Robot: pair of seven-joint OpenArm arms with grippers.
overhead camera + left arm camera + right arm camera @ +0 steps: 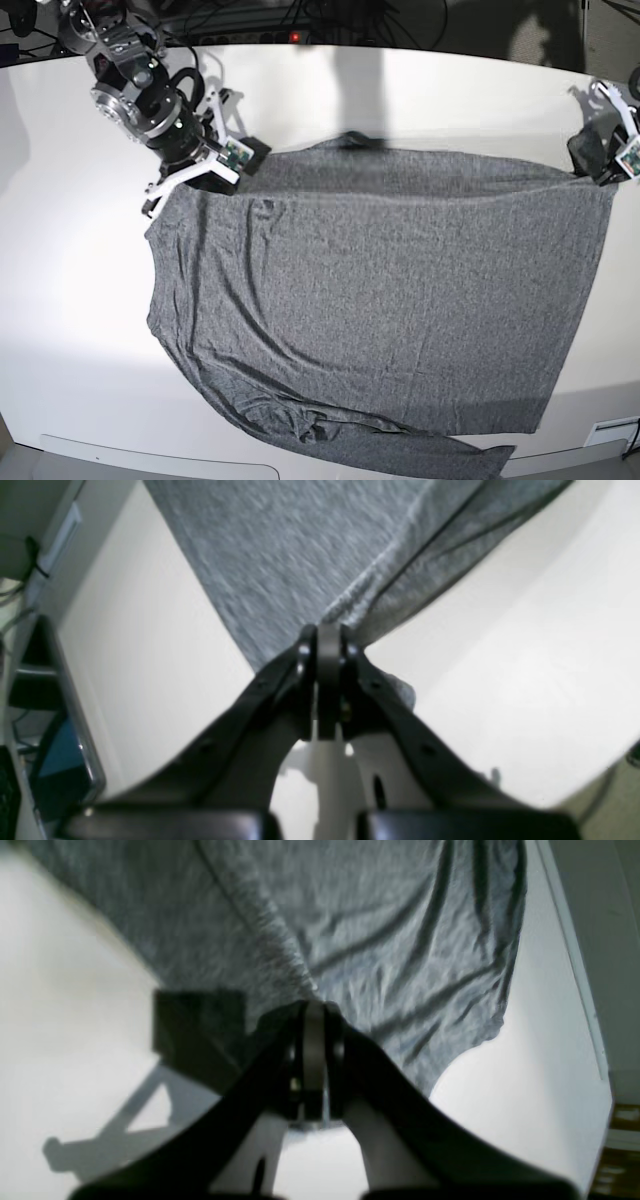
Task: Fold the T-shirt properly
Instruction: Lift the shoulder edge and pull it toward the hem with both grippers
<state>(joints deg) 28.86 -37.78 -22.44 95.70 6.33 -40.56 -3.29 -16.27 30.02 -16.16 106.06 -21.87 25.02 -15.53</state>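
**Both Claws Clenched on the Far Edge of the Grey T-shirt**

We see the T-shirt [400,300] laid across the white surface [60,330], taking up most of the base view from its centre down to six o'clock. Going by that view's clock face, our right claw [228,180] is at about ten o'clock and our left claw [600,182] at about two. Each is clenched on the grey cloth, and a raised ridge of it runs between them.

Beyond that ridge, towards twelve o'clock, we can see a narrow strip of the shirt with a darker patch near its middle. The broad part on the near side lies fairly smooth at the centre and towards three o'clock. Towards seven o'clock it gathers into wrinkles, and a length of cloth reaches the bottom of the view between five and six.

In the left wrist view, the pinched ridge leads from our fingertips up towards one o'clock, and a small end of cloth pokes out just beside them at about four. In the right wrist view, the ridge leads towards eleven o'clock, with soft creases spreading towards one and two. A dark shadow falls over the cloth and the surface towards eight.
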